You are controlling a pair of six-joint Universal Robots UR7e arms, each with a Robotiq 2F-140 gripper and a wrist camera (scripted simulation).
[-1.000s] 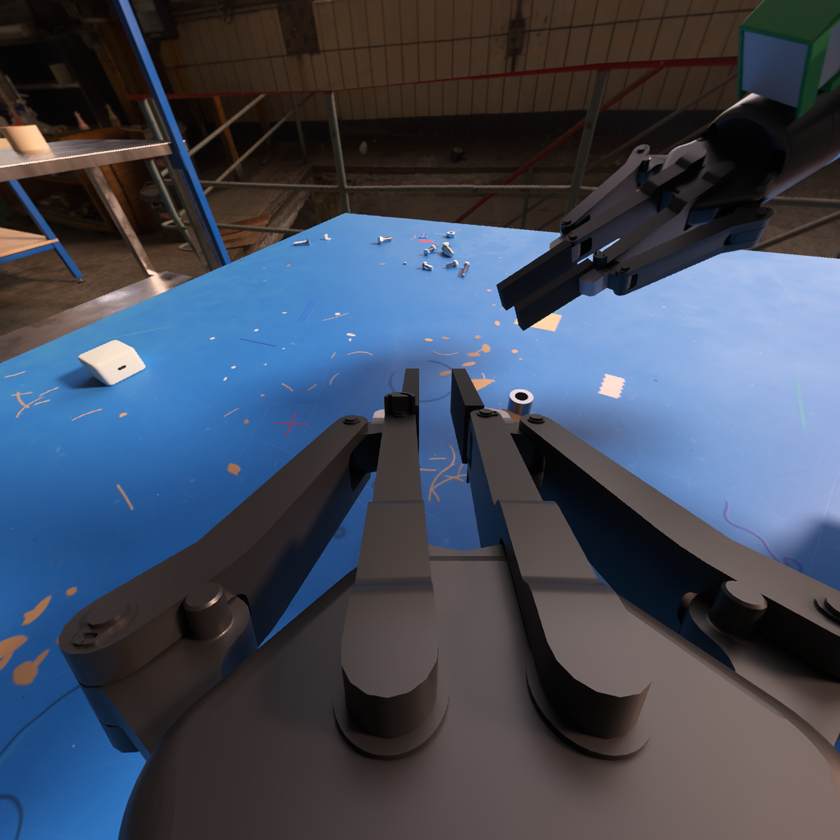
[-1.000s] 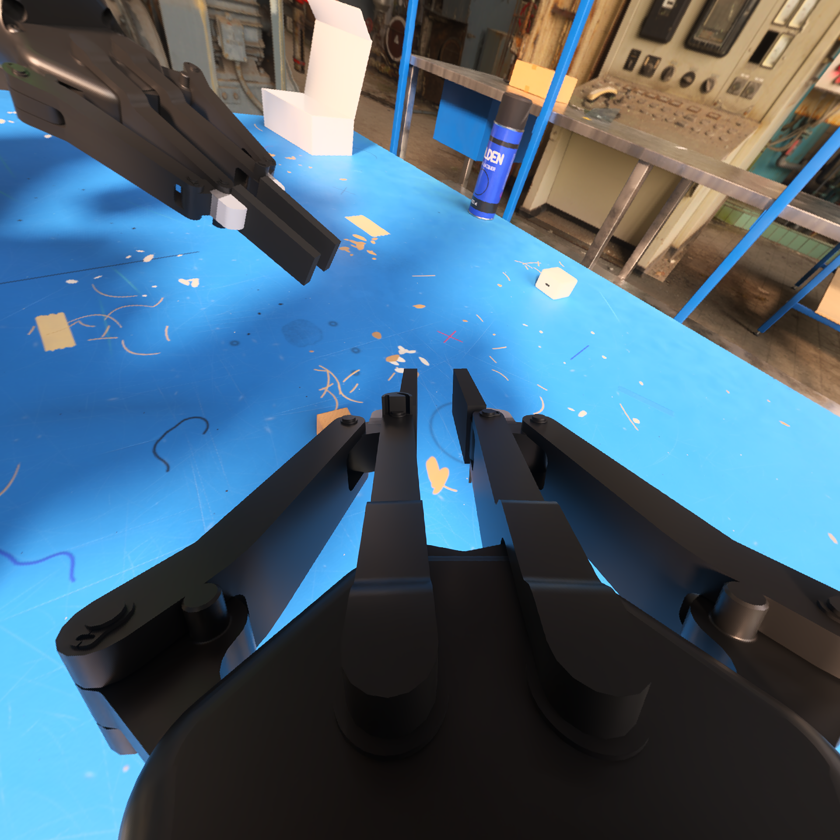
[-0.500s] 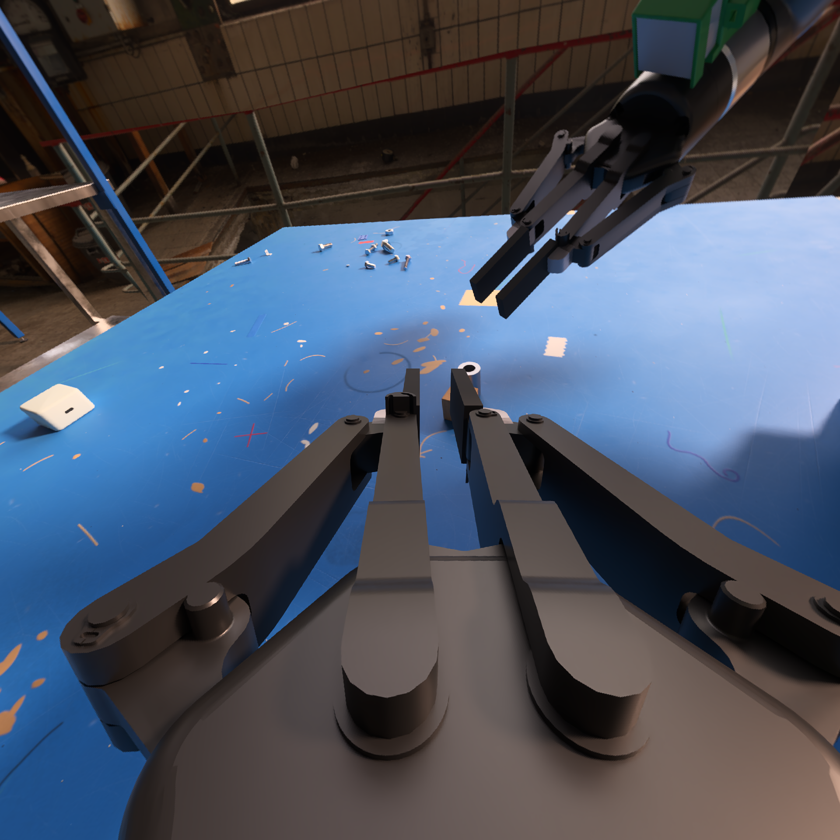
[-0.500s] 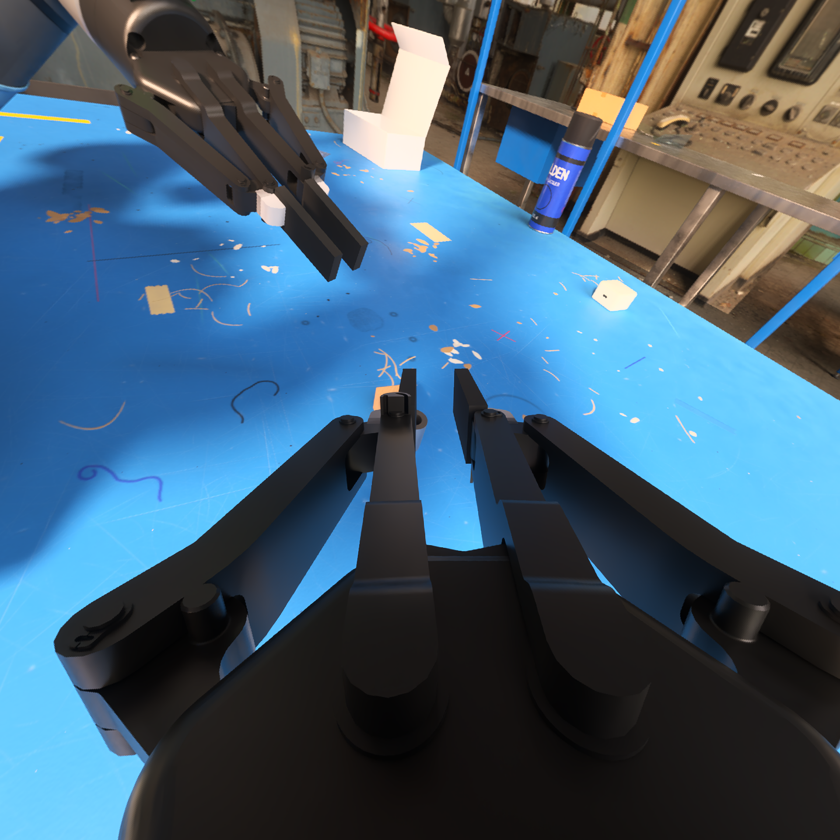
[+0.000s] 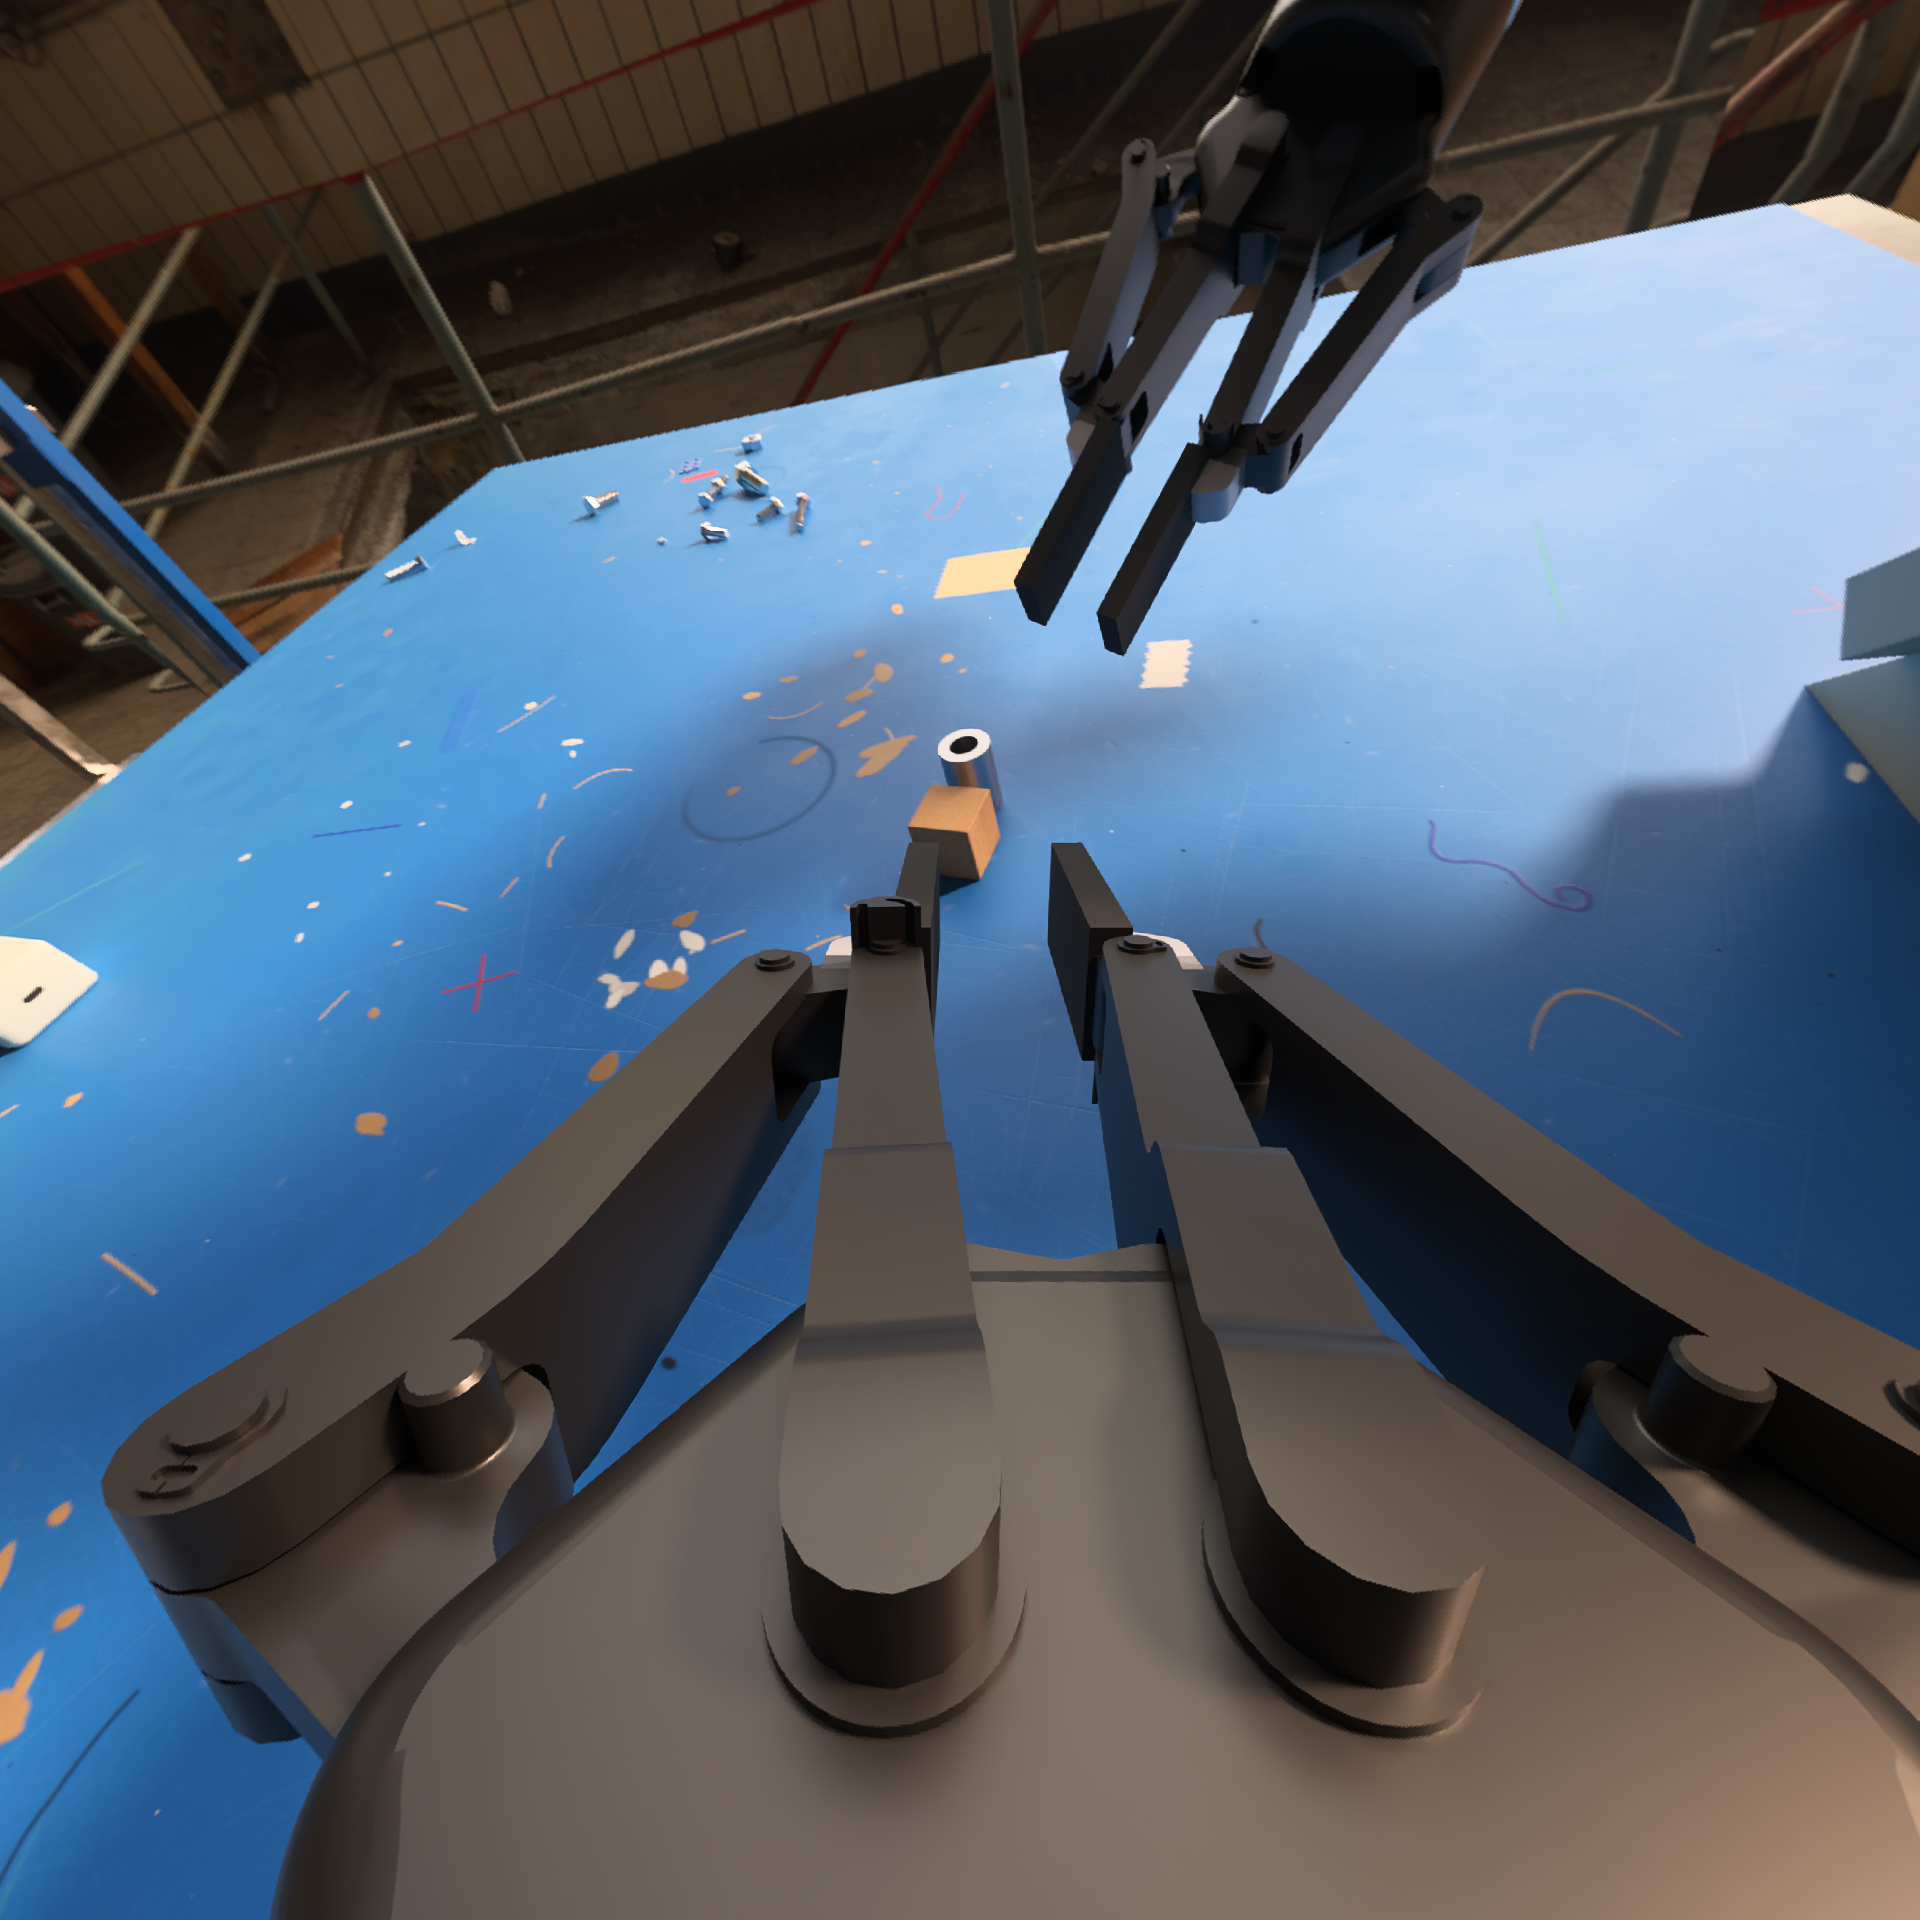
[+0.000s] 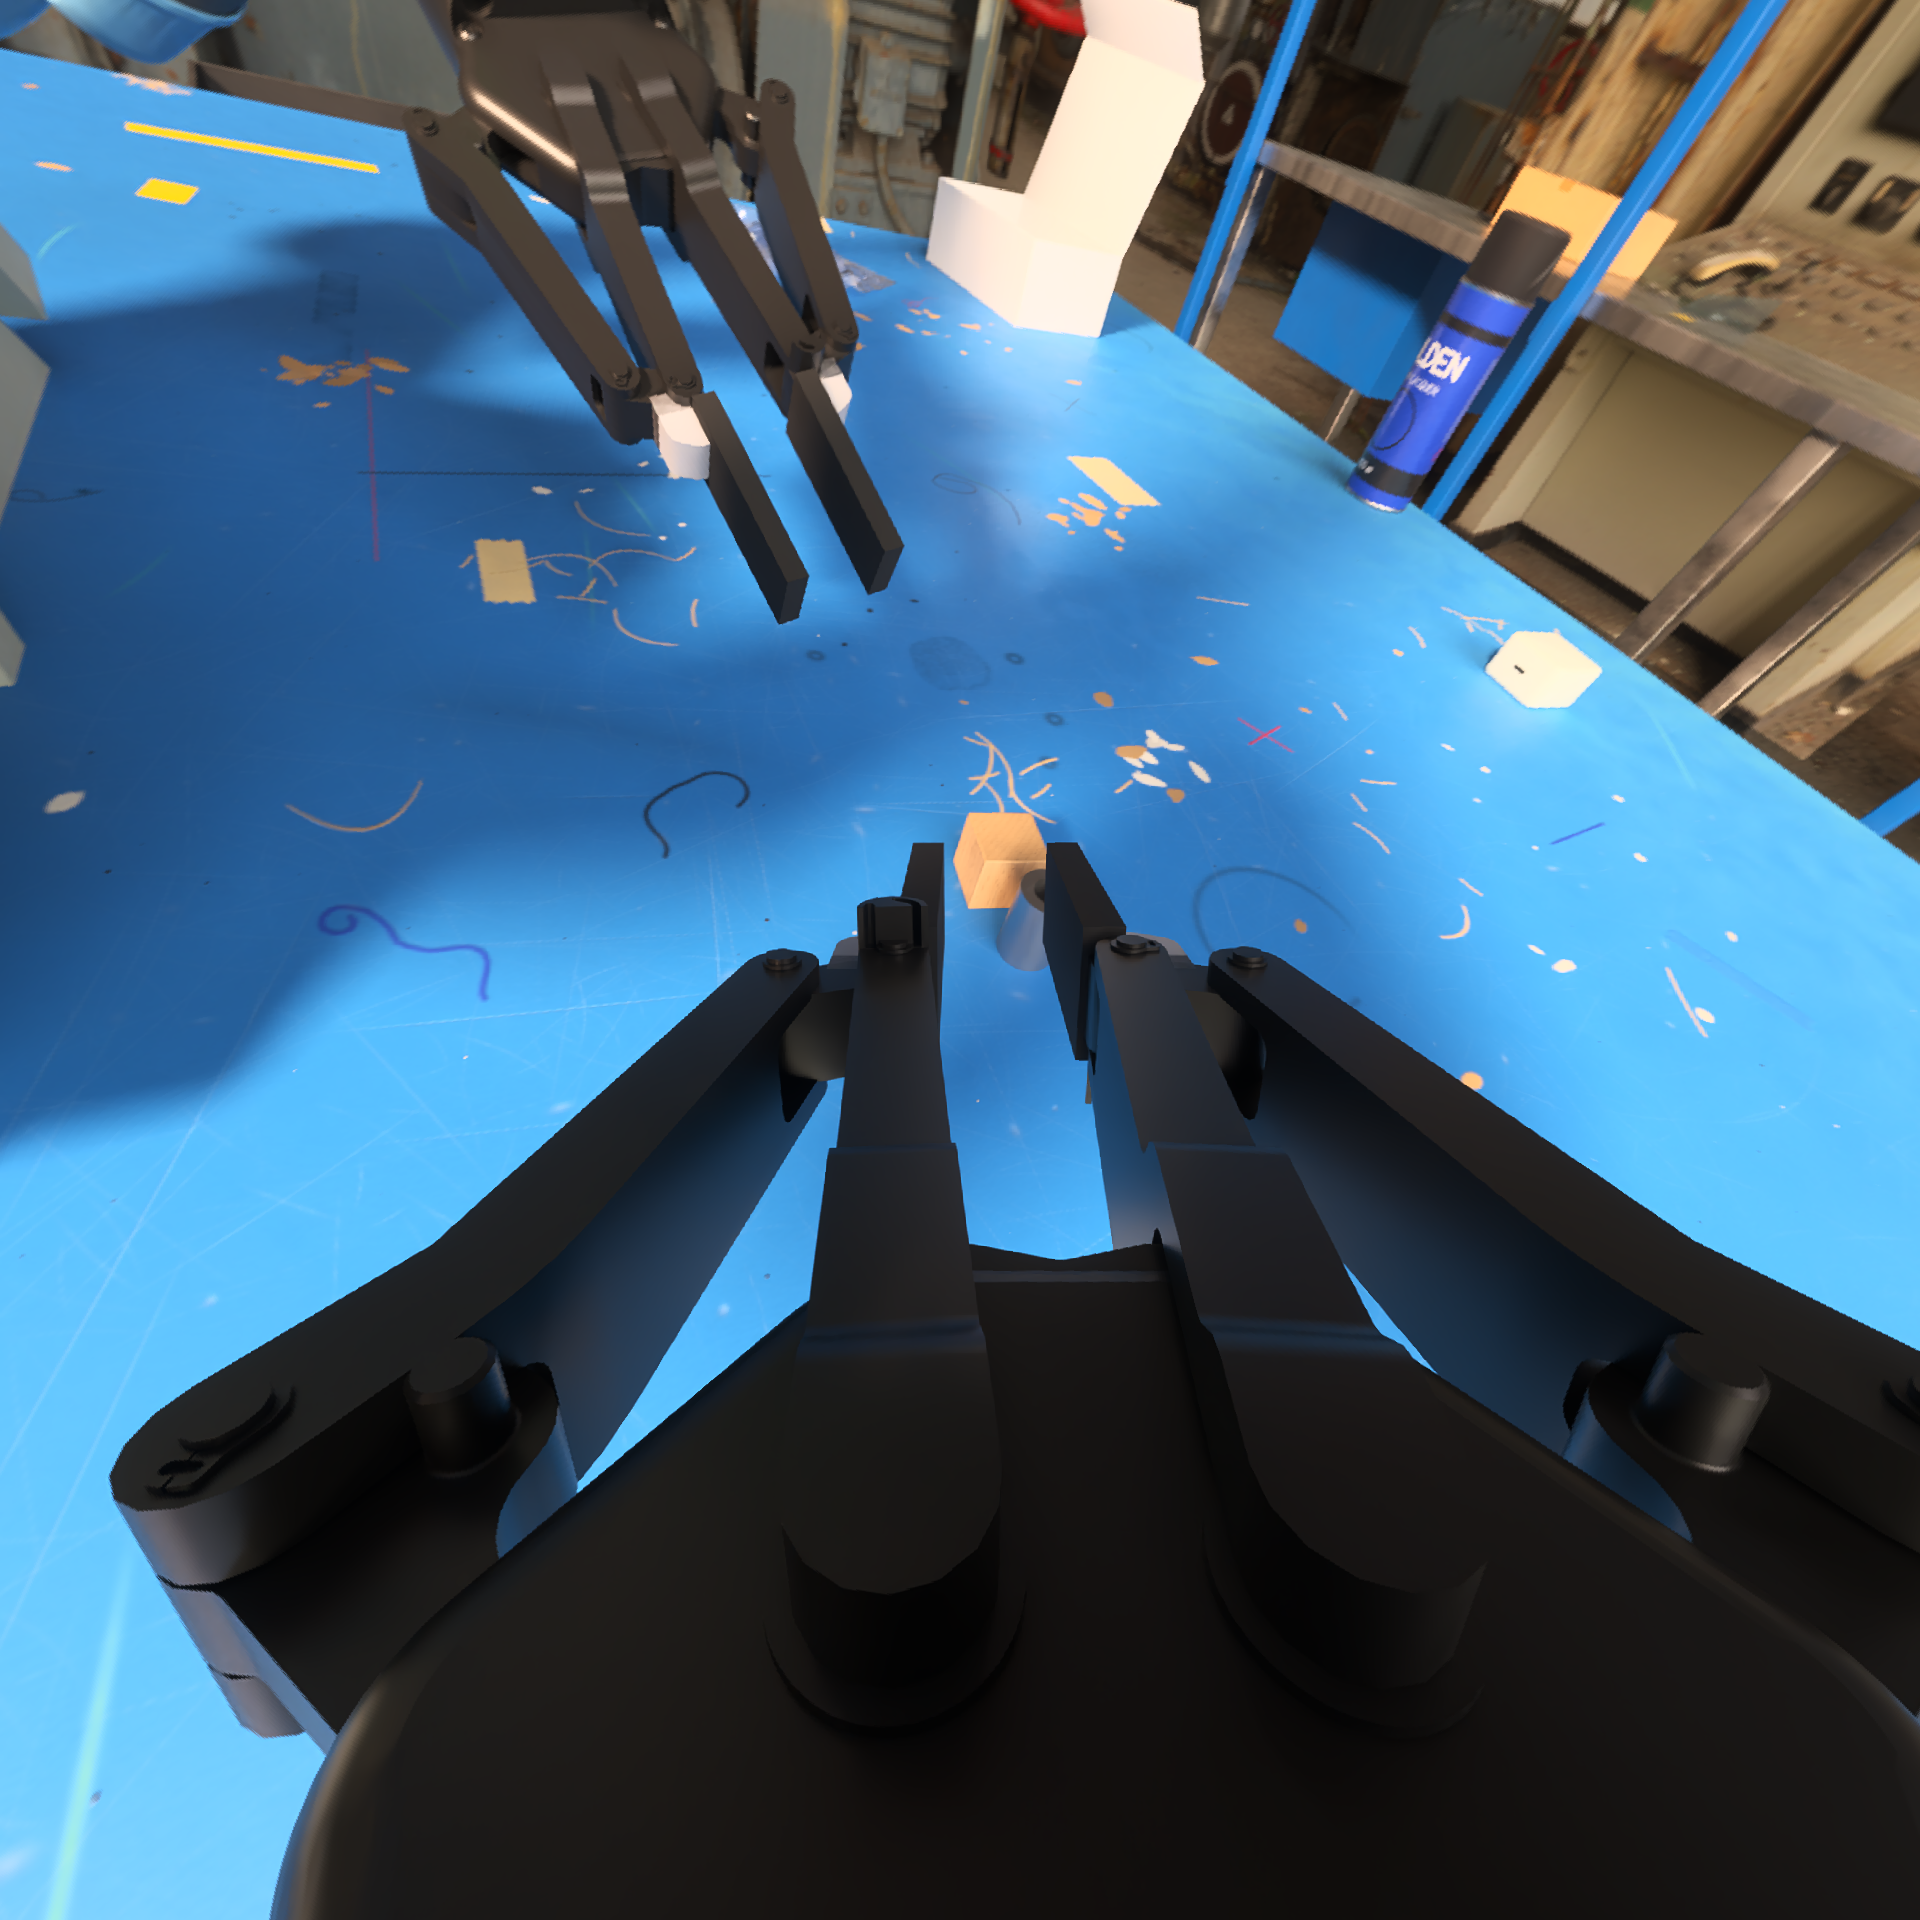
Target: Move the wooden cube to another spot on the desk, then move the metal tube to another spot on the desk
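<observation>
Sitting on the blue desk (image 5: 1351, 727), the wooden cube (image 5: 956, 828) is touching the upright metal tube (image 5: 968, 766); left gripper (image 5: 992, 883) and right gripper (image 6: 992, 883) are hovering nearby (jaws parted, empty).

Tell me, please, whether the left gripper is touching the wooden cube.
Apart. The right wrist view shows the left gripper hanging above the desk, with bare blue surface between it and the wooden cube.
</observation>
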